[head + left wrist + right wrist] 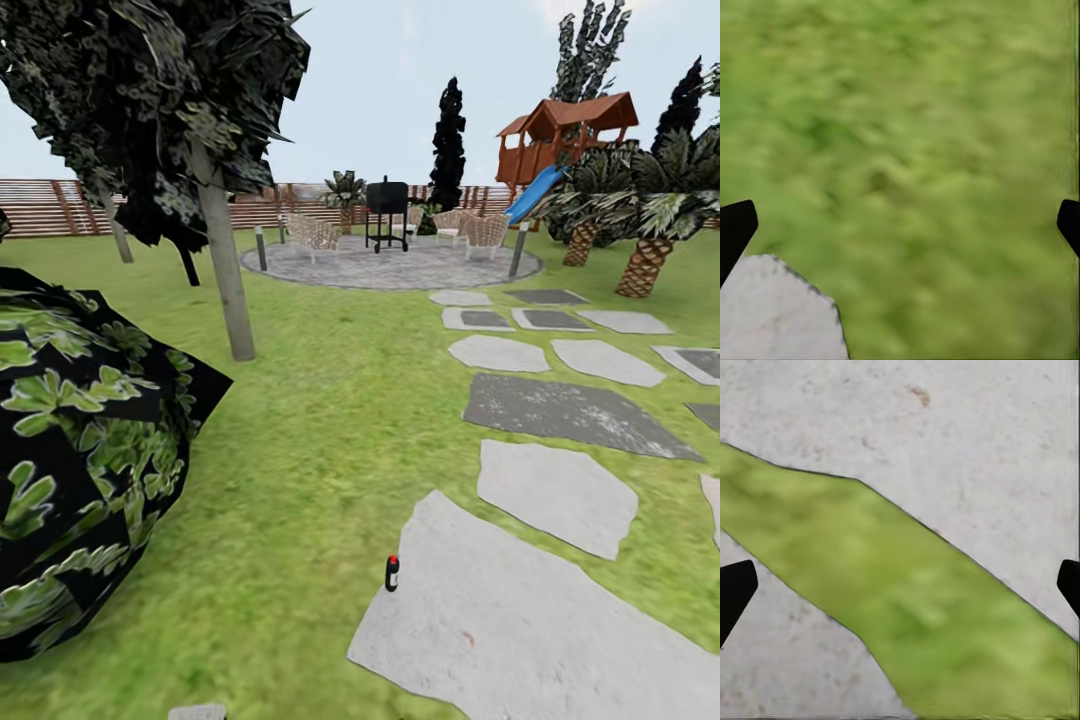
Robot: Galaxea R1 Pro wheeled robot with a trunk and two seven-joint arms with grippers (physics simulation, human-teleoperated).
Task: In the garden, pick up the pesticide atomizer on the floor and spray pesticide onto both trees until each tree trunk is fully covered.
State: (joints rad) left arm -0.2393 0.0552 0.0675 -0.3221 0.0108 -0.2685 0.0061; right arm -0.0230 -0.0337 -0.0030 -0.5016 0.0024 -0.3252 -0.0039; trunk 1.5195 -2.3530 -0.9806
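The pesticide atomizer (392, 573), a small black bottle with a red top, stands upright just inside the left edge of a large grey slab (540, 630) of the floor. One tree rises at the left, its bare grey trunk (225, 270) under dark foliage. A second, thinner-looking trunk (118, 238) stands farther back near the fence. My left gripper (900, 225) is open over grass, with a slab corner (772, 315) beside one black fingertip (735, 229). Held just as wide, my right gripper (900, 585) is open above a grass strip (907, 585) between two slabs.
A big dark leafy bush (80, 470) fills the near left. Stepping stones (570, 410) run up the right toward a round patio with a black grill (387, 210), wicker chairs and post lamps (261, 248). Palms (645, 260), a playhouse with a slide (560, 140) and the slat fence (50, 205) ring the lawn.
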